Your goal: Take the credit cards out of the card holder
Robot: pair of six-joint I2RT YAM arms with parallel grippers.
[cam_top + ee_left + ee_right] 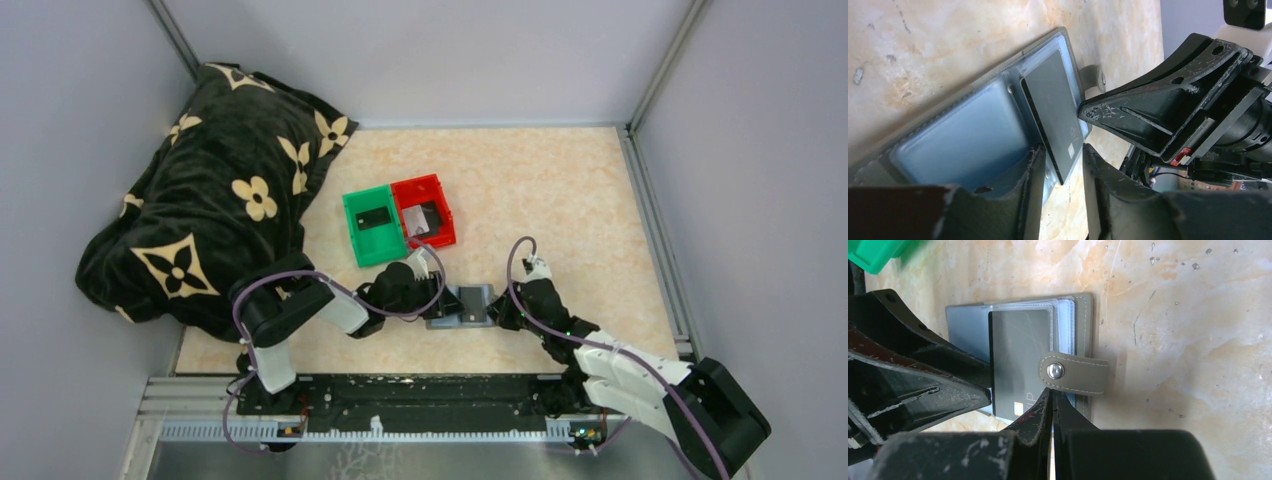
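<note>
Dark card [1018,350] jutting from the open holder [1083,315] on the table [1173,315].
The left tool [1062,150] straddles the card's free end, apparently with a gap, not clamped. The right tool [1052,392], closed on nothing, rests its tips on the holder beside the snap strap [1075,374].

One card holder [1087,315], four cards [1018,355], two bins [352,232]
</note>
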